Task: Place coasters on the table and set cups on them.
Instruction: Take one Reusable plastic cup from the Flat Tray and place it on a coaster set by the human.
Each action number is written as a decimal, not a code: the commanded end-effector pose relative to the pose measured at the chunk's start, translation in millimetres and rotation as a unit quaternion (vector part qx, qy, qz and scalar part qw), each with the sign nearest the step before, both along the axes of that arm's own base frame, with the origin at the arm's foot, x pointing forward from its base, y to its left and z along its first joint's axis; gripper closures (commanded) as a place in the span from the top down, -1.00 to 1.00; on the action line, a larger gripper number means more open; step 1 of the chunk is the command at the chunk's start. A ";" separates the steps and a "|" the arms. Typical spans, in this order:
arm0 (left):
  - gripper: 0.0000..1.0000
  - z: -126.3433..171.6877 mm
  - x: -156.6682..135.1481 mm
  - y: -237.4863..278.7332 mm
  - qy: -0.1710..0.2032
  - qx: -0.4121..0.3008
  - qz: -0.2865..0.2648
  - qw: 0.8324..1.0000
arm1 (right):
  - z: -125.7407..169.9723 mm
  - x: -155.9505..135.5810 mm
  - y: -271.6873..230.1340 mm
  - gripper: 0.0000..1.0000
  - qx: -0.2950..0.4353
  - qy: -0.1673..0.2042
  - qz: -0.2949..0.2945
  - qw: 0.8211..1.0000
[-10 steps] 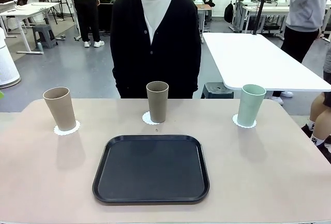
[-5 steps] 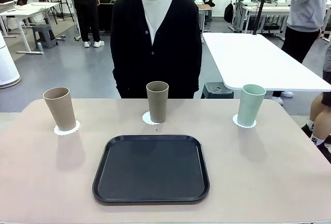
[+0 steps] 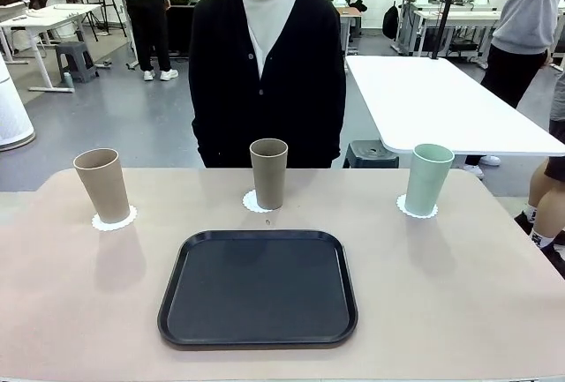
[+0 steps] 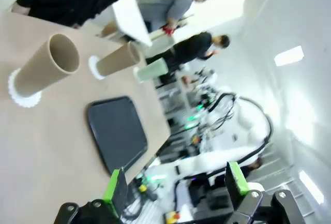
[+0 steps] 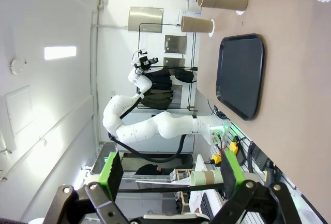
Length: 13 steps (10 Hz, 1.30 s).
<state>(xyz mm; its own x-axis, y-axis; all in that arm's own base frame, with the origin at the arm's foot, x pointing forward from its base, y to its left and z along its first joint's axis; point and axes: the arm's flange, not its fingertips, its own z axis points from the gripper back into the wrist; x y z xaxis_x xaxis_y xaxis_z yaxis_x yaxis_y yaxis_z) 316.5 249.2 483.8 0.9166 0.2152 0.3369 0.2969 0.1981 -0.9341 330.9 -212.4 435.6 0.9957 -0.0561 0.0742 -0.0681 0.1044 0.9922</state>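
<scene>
Front view | cups [image 3: 268, 173] upright, each on own coasters [image 3: 114, 219] — tray [image 3: 258, 287] bare (task looks done) | left gripper [image 4: 175, 184] wide, empty | right gripper [image 5: 168, 172] wide, empty — raised off table [image 3: 79, 311]

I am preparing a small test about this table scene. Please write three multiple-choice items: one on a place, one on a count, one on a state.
1. Where does the mint green cup stand?
A. on the black tray
B. at the table's far right, on a coaster
C. lying beside the left tan cup

2. How many cups stand on coasters?
A. one
B. two
C. three

3. In what state is the black tray?
A. bare, with nothing on it
B. holding two cups
C. tipped on its edge

Answers:
1. B: it stands upright on a white coaster at the far right of the table.
2. C: the left tan cup, the middle tan cup and the mint green one each have a coaster beneath.
3. A: its dark surface lies flat and carries nothing.
</scene>
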 end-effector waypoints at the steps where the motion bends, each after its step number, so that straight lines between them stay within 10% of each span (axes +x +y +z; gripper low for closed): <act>1: 1.00 -1.4 11.9 15.7 0.021 -0.008 -0.002 1.000 | 0.7 -1.3 0.7 1.00 0.005 -0.005 0.003 1.000; 5: 1.00 -4.5 26.4 15.1 0.047 0.081 -0.040 0.995 | 0.7 -1.3 0.7 1.00 0.005 -0.005 0.003 1.000; 9: 1.00 -1.4 21.4 -1.1 -0.014 0.150 -0.011 0.989 | 0.7 -1.3 0.7 1.00 0.005 -0.005 0.003 1.000; 10: 1.00 -0.9 34.8 11.2 0.040 0.095 -0.025 0.994 | 0.7 -1.3 0.7 1.00 0.005 -0.005 0.003 1.000; 13: 1.00 -0.9 34.8 11.2 0.040 0.095 -0.025 0.994 | 0.7 -1.3 0.7 1.00 0.005 -0.005 0.003 1.000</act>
<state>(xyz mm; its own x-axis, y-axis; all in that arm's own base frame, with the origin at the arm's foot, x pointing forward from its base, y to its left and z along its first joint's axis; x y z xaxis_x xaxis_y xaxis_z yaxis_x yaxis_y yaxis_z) 351.4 258.2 477.8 0.9458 0.0975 0.3097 0.2538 0.3732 -0.8924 330.9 -212.5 435.8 0.9956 -0.0561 0.0745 -0.0683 0.1045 0.9922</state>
